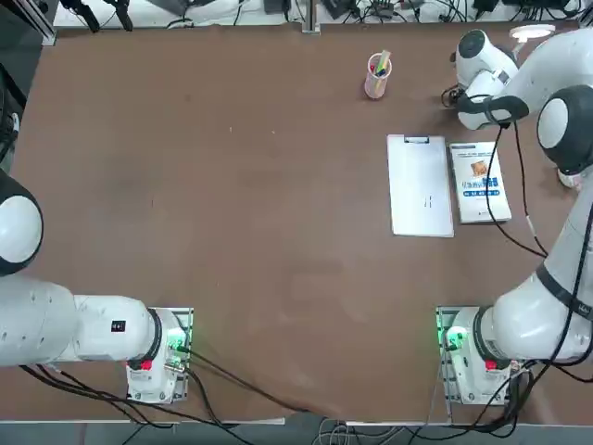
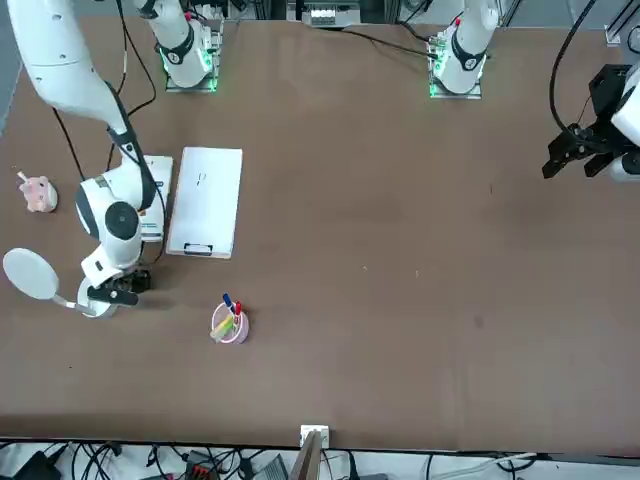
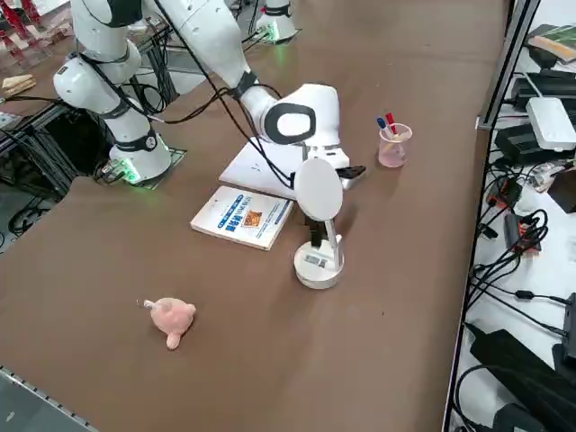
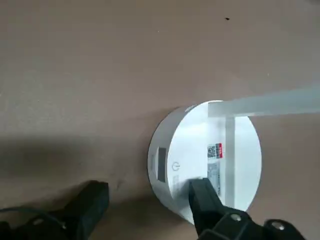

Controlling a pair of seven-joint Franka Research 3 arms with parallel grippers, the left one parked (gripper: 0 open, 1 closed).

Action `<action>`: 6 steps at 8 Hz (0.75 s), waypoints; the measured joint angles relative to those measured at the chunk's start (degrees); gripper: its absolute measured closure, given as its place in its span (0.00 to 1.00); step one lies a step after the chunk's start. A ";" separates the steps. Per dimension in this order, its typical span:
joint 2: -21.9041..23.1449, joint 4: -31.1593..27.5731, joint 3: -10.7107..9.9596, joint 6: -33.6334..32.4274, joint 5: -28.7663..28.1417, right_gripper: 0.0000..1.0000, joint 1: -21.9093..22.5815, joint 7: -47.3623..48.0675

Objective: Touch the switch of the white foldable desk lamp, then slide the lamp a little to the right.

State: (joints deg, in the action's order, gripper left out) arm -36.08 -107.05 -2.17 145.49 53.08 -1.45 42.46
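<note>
The white foldable desk lamp [image 3: 319, 236] stands at the far right corner of the table as the robot sees it, and I'll use it as my marker: the pink pen cup [image 3: 393, 145] is well apart from it toward the table's middle, the booklet [image 3: 242, 217] and the white clipboard [image 1: 419, 184] lie on the robot's side of it, and a small pink toy [image 3: 171, 319] sits nearer the robot than it, toward the table's right edge. The right gripper [image 4: 145, 200] hangs low over the lamp's round base [image 4: 206, 160], its claw released, jaws spread wide: one finger [image 4: 202, 197] sits over the disc and the other finger [image 4: 87, 204] is over bare table beside it. From the wrist camera the power symbol [image 4: 175, 166] shows on the disc just next to the finger that overlaps the base, so the touch looks close but I would not call it made yet. To do it well, I'd say that fingertip should come onto the symbol itself and press straight down, lightly, since the base is small and the thin arm with its oval head [image 3: 319, 190] makes the lamp top-heavy. For the slide, pushing low on the disc's rim rather than the stem seems safest, slowly, and only a short way, as the table's edge lies on that side
</note>
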 joint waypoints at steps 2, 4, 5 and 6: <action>-0.12 0.01 0.01 1.82 -0.04 0.00 -0.74 0.00; -0.27 0.01 0.01 3.19 -0.86 0.00 -0.98 0.01; -0.37 0.01 0.08 3.62 -1.13 0.00 -0.98 0.01; -0.42 0.02 0.14 3.75 -1.16 0.00 -0.98 0.01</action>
State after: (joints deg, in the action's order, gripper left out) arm -36.50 -107.03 -2.03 149.24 51.92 -2.43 42.46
